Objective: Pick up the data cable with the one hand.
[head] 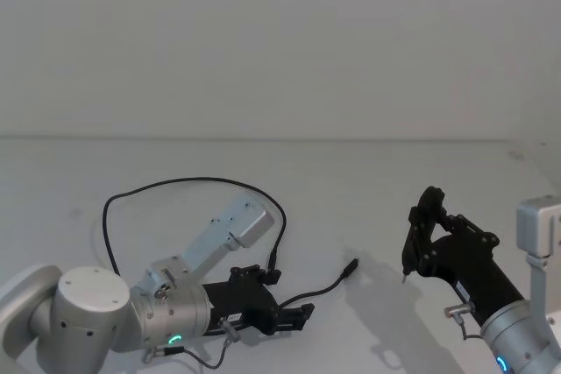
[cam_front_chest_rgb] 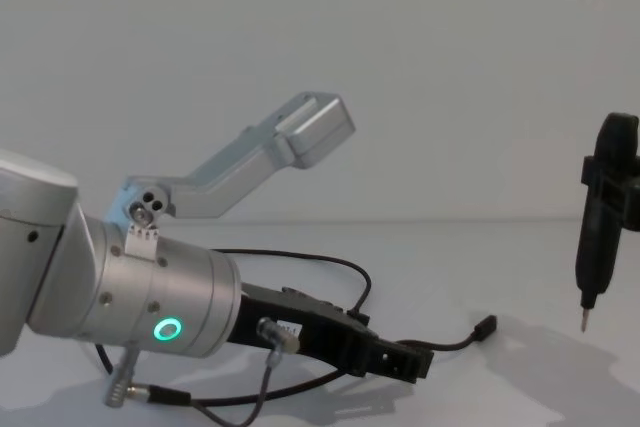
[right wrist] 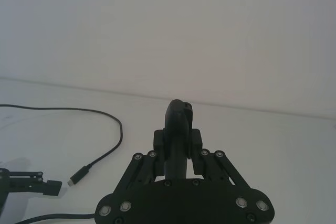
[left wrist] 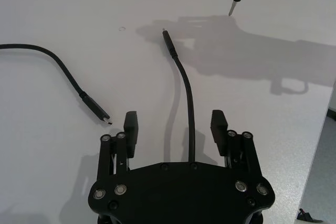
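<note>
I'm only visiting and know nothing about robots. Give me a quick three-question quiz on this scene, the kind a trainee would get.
1. True or false: the left gripper is shut on the data cable.
2. What does the right gripper hold? A: a slim black tool with a pale tip. B: a cable plug. C: nothing.
3. Fill in: in the left wrist view, the data cable runs ___ the left gripper's fingers.

Key: 1 false, it is open; 2 A; 3 between.
</note>
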`<control>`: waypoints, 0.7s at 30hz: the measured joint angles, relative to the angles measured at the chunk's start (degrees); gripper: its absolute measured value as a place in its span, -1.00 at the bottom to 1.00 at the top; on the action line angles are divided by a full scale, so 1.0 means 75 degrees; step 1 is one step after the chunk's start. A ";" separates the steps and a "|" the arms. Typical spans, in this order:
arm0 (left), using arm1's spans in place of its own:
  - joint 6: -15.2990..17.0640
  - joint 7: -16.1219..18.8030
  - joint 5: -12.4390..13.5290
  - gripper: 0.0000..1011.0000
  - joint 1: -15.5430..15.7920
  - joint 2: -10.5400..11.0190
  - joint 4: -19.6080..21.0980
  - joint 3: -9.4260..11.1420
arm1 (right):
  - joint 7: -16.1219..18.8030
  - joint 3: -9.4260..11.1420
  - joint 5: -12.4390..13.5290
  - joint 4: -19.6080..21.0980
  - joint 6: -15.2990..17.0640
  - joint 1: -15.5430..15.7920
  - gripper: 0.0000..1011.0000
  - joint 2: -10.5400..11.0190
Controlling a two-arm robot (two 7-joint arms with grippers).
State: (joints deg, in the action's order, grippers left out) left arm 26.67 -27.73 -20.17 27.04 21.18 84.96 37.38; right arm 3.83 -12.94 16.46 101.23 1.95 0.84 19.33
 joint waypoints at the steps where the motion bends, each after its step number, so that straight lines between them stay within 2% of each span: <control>1: 0.0003 0.0001 0.0007 0.66 0.0016 -0.0021 -0.0028 0.0007 | 0.0000 0.0000 0.0000 0.0000 0.0000 0.0000 -0.45 0.0000; 8: 0.0012 0.0007 0.0027 0.30 0.0064 -0.0091 -0.0121 0.0031 | 0.0000 0.0000 0.0000 0.0000 0.0000 0.0000 -0.45 0.0000; 9: 0.0012 0.0007 0.0028 0.18 0.0068 -0.0097 -0.0128 0.0033 | 0.0000 0.0000 0.0000 0.0000 0.0000 0.0000 -0.45 0.0000; 11: 0.0013 0.0008 0.0030 0.09 0.0077 -0.0109 -0.0142 0.0036 | 0.0000 0.0000 0.0000 0.0000 0.0000 0.0000 -0.45 0.0000; 12: 0.0015 0.0009 0.0033 -0.03 0.0081 -0.0119 -0.0152 0.0039 | 0.0000 0.0000 0.0000 0.0000 0.0000 0.0000 -0.45 0.0000; 18: 0.0018 0.0010 0.0038 -0.34 0.0099 -0.0144 -0.0181 0.0046 | 0.0000 0.0000 0.0000 0.0000 0.0000 0.0000 -0.45 0.0000; 21: 0.0022 0.0010 0.0041 -0.59 0.0106 -0.0157 -0.0198 0.0049 | 0.0000 0.0000 0.0000 0.0000 0.0000 0.0000 -0.45 0.0000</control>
State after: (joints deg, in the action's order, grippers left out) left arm 26.84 -27.65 -19.86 27.83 20.00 83.47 37.75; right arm 3.83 -12.94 16.46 101.23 1.95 0.84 19.33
